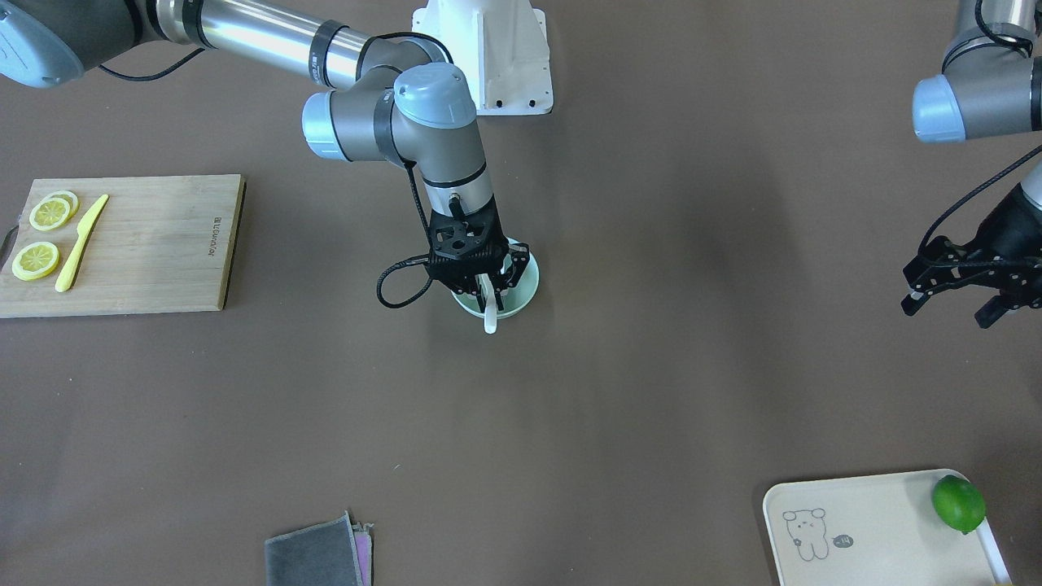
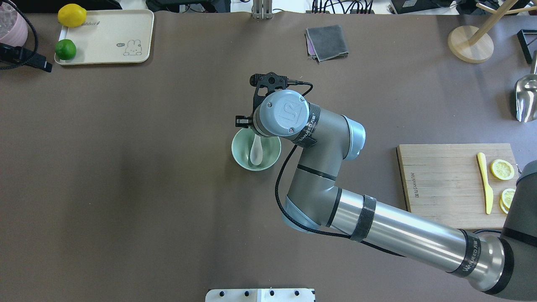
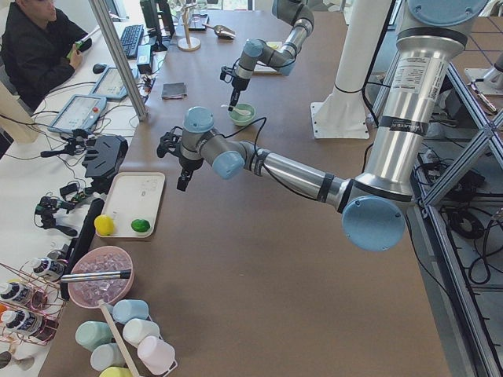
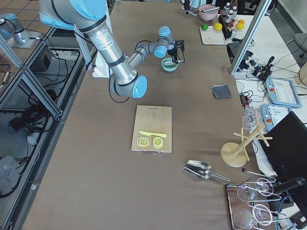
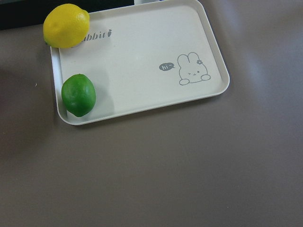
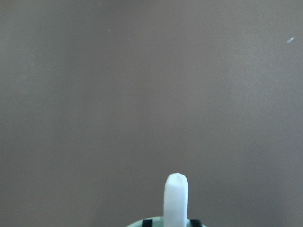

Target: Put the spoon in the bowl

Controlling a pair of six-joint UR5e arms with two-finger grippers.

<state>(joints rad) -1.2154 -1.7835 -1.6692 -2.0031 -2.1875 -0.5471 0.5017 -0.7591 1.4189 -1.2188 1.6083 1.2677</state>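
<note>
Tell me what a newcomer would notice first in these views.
The right arm stretches to mid-table, its pincer straddling the white soup spoon, whose scoop lies in the mint-green bowl while the handle reaches over the rim. Next come the lemon slices and yellow plastic knife on the bamboo cutting board at the robot's right.

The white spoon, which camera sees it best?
Overhead exterior: it looks straight down on the spoon, its scoop lying in the bowl. Front-facing shows only the handle over the rim; right wrist, only the handle tip; side views, a speck; left wrist, nothing.
</note>
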